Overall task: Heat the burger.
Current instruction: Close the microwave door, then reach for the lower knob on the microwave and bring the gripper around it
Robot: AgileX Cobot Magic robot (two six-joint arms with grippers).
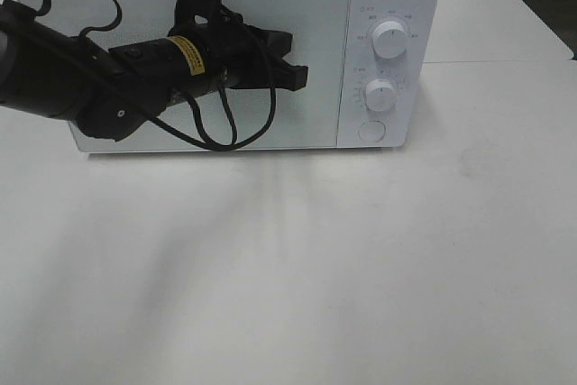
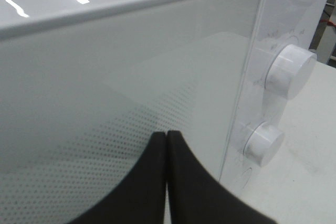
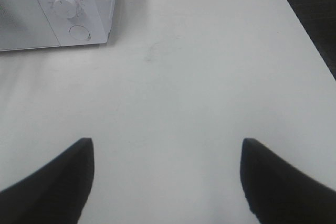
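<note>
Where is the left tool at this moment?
In the exterior high view the left tool is in the upper middle, shut, in front of the closed microwave door, to the left of the upper knob and lower knob.

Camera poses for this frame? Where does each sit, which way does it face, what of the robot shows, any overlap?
Exterior high: mounted high, looking down on the table and the microwave front; left arm and left gripper show before the door.
Left wrist: close against the microwave door, facing it; shut left gripper shows.
Right wrist: above the table, angled down toward the microwave's corner; open right gripper shows.
Shared: all three see the microwave's lower knob.
</note>
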